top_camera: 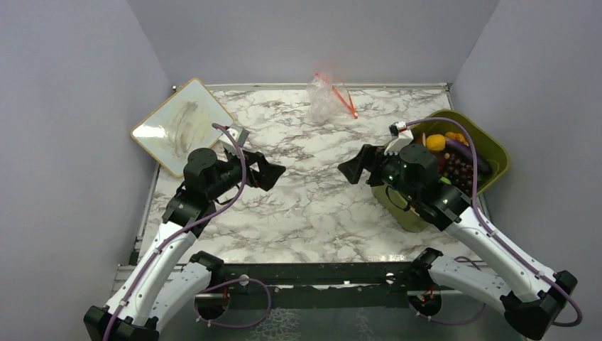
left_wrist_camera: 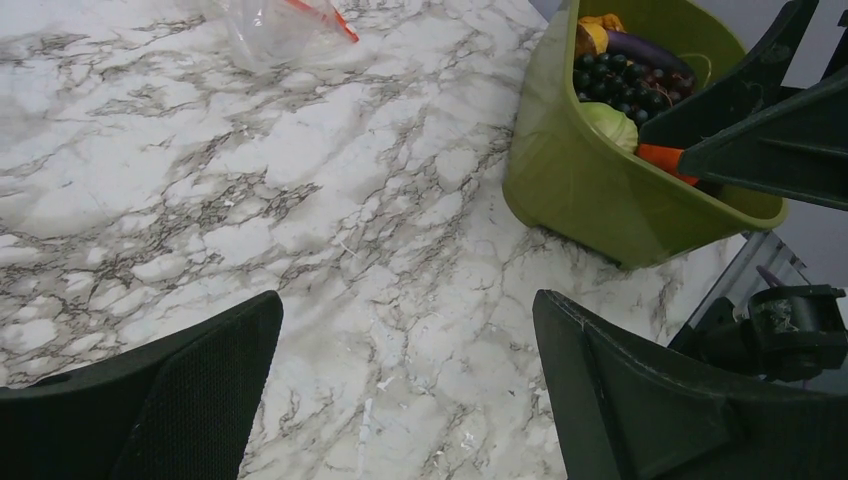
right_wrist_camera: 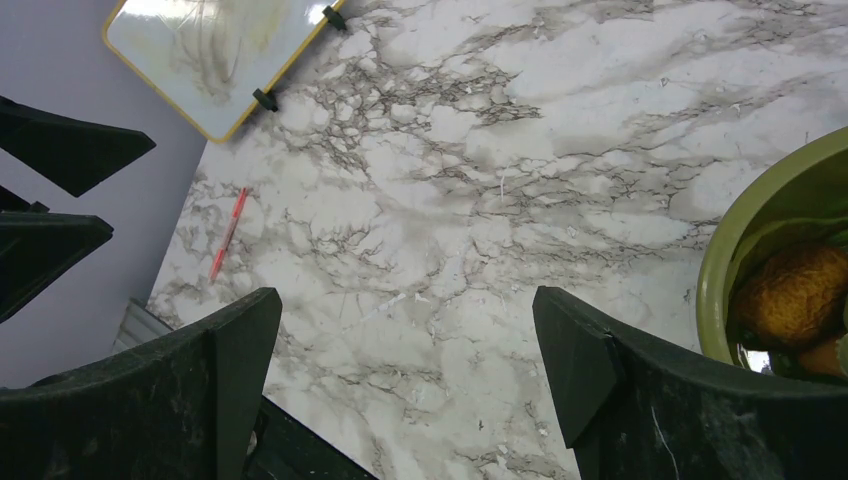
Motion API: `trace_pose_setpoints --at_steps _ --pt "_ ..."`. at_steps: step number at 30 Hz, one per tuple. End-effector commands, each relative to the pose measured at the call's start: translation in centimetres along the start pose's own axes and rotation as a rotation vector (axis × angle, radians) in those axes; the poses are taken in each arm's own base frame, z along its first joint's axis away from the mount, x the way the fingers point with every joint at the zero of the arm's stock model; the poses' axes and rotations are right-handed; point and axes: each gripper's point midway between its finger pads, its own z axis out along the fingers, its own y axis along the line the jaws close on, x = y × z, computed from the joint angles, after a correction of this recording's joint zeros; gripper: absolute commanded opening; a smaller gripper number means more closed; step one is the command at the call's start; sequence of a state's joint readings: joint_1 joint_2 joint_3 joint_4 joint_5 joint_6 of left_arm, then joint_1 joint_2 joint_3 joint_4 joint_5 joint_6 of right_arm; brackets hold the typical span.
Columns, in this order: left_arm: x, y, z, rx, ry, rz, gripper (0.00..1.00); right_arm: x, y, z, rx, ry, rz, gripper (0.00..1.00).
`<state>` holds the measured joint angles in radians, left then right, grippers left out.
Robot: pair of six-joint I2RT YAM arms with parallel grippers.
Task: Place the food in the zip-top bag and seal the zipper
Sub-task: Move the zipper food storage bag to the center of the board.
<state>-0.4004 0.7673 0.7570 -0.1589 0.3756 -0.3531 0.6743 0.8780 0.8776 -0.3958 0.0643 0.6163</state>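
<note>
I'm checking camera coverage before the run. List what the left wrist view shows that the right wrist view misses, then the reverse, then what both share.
Only the left wrist view: the zip-top bag with its zipper, the dark purple grapes and the light-green ball. Only the right wrist view: the yellow-framed whiteboard, a thin red stick and the brown round piece. Both: the marble table and the olive-green bin.
</note>
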Motion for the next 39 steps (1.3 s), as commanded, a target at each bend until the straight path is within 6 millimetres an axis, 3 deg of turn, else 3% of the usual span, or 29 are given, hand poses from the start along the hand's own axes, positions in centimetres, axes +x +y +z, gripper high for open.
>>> trace_pose_setpoints --at_steps 1,6,12,20,26,30,33,39 --pt "-0.6 0.4 -0.6 -0.027 -0.038 0.018 1.0 -0.5 0.3 0.0 -0.013 -0.032 0.001 1.0" --pt "-0.4 0.4 -0.6 -0.026 -0.038 0.024 1.0 -0.6 0.3 0.9 -0.013 -0.039 -0.03 1.0" --pt "0.5 0.9 -0.9 -0.045 -0.032 0.025 1.0 -2.4 1.4 3.3 -0.023 -0.055 -0.096 1.0" --pt "1.8 2.3 -1.0 -0.105 -0.007 0.037 1.0 -1.6 0.6 10.5 0.033 0.0 -0.195 0.82" --pt "1.8 2.8 -1.6 -0.154 -0.006 0.07 1.0 -2.0 -1.7 16.1 0.187 -0.018 -0.201 0.56" --pt "1.9 2.4 -1.7 -0.135 -0.008 0.08 1.0 -3.1 -2.0 19.2 0.215 -0.075 -0.255 0.49" --pt "1.7 2.4 -1.9 -0.139 -0.015 0.086 1.0 -4.3 -3.3 21.0 0.305 -0.129 -0.274 0.47" --pt "1.7 2.3 -2.1 -0.137 -0.022 0.095 1.0 -5.8 -4.9 24.2 0.434 -0.227 -0.208 0.43"
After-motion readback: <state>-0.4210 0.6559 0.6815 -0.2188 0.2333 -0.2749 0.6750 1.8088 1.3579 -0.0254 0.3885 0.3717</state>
